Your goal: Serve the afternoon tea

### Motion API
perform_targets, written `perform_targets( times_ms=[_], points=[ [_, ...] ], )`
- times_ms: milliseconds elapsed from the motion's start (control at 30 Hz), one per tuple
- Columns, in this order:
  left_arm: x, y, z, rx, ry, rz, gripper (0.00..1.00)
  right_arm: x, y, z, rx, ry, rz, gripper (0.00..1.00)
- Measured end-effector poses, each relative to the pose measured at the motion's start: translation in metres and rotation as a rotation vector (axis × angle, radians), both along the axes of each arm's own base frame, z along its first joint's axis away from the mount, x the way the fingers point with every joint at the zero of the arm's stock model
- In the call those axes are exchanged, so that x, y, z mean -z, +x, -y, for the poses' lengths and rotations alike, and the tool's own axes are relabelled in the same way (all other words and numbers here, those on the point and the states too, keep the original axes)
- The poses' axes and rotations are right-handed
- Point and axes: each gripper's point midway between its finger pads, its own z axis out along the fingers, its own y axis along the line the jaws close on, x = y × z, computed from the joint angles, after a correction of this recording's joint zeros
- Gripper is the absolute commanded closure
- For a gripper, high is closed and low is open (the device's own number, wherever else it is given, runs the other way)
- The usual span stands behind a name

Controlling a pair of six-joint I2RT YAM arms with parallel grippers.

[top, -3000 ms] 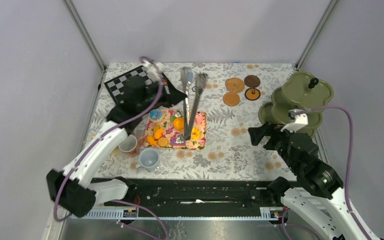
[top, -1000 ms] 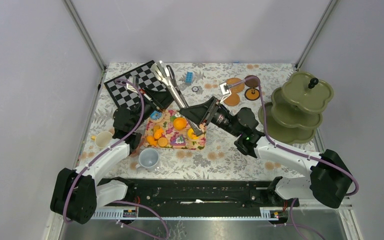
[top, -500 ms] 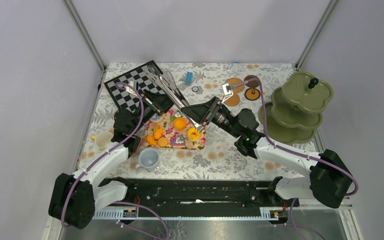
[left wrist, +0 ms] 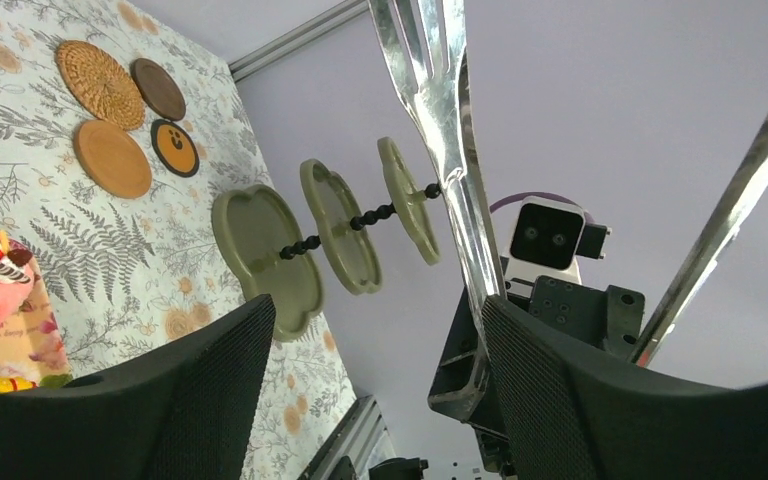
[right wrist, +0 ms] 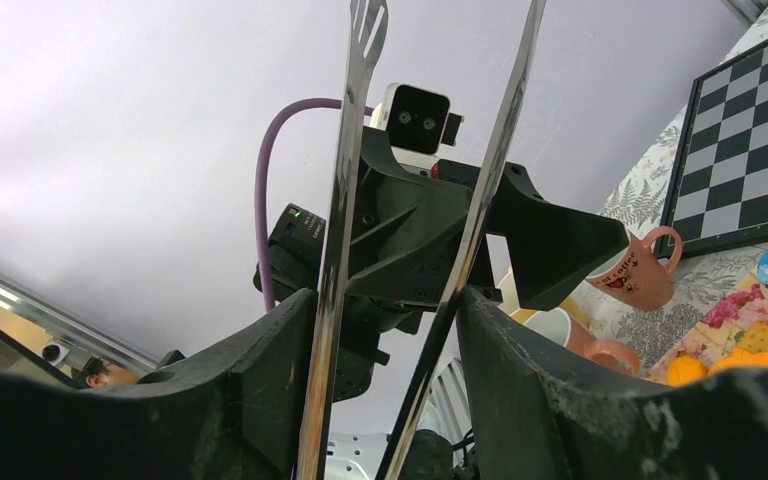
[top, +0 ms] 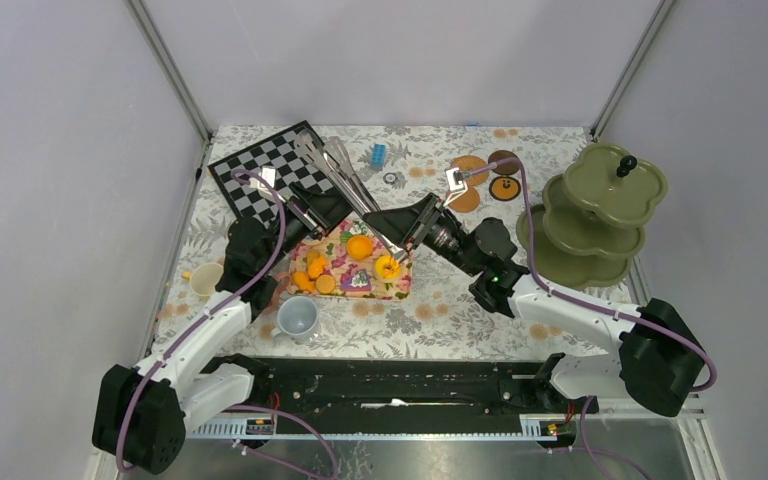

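At mid-bench, stretched high over the floral mat (top: 372, 285).
Clamping slim, shiny metal tongs (right wrist: 338, 200) in the right gripper (top: 388, 237), with the left gripper (left wrist: 375, 320) spread wide, matte black fingers (left wrist: 160, 400) curved.

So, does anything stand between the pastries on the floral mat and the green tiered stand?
Yes. The right arm lies across that stretch, its gripper at the right edge of the mat, shut on the metal tongs. Besides it, nothing else shows between the pastries and the stand.
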Motion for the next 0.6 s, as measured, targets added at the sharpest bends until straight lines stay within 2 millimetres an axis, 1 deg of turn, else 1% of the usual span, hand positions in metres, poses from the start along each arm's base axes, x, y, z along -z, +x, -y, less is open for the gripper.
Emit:
perform_targets(
  times_ms=[133,300,333,433,533,600],
  points=[
    [0.001,0.0,0.001,0.006,-0.001,-0.007,0.23,0.001,-0.001,0.0,-0.005,0.004,-0.009,0.41],
    [-0.001,0.006,0.004,0.022,-0.044,-0.014,0.34,0.009,-0.003,0.001,-0.016,0.005,-0.045,0.4],
    [-0.002,0.008,0.005,0.027,-0.057,-0.015,0.38,0.011,-0.004,0.001,-0.017,0.005,-0.05,0.4],
    [-0.004,0.011,0.007,0.044,-0.087,-0.011,0.53,0.012,-0.007,0.003,-0.025,0.009,-0.06,0.39],
    [-0.007,0.012,0.009,0.06,-0.11,-0.009,0.72,0.011,-0.007,0.003,-0.029,0.013,-0.065,0.38],
    [-0.009,0.011,0.009,0.065,-0.117,-0.001,0.8,0.012,-0.007,0.003,-0.032,0.013,-0.071,0.36]
  ],
)
